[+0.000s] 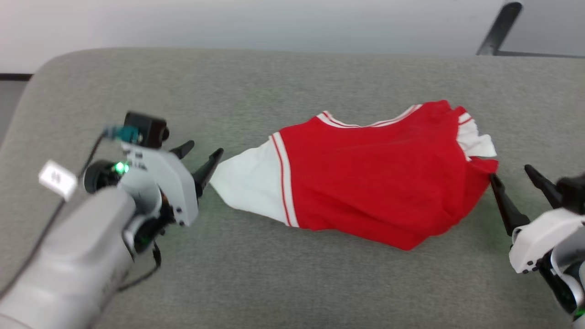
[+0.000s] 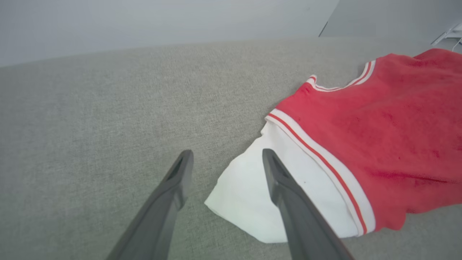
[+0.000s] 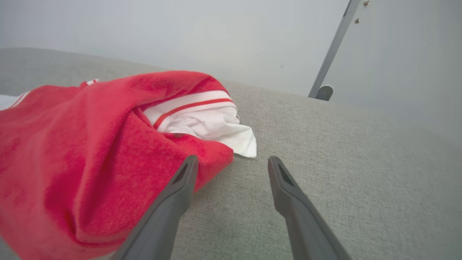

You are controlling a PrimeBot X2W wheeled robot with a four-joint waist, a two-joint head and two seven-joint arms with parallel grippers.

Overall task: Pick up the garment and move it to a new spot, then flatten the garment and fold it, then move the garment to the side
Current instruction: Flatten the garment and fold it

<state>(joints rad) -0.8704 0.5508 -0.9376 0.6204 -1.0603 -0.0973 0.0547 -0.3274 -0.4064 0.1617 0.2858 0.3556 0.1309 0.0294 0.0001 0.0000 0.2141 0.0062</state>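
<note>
The garment (image 1: 370, 183), a red jersey with white sleeves and red-white striped trim, lies crumpled on the grey cushion; its number is hidden. One white sleeve (image 1: 251, 183) points left, the other (image 1: 475, 139) is bunched at the right. My left gripper (image 1: 203, 157) is open at the left sleeve's tip; in the left wrist view that gripper (image 2: 225, 157) has one finger over the garment's (image 2: 379, 122) sleeve corner (image 2: 245, 195). My right gripper (image 1: 512, 176) is open at the red right edge; in the right wrist view that gripper (image 3: 232, 162) has one finger beside the garment's (image 3: 90, 151) red fold.
The grey fabric cushion (image 1: 274, 82) spreads wide around the garment, with its rounded back-left corner (image 1: 50, 68). A pale wall stands behind it. A dark slanted bar (image 1: 498, 29) rises at the back right, and a dark slanted bar (image 3: 332, 50) appears in the right wrist view.
</note>
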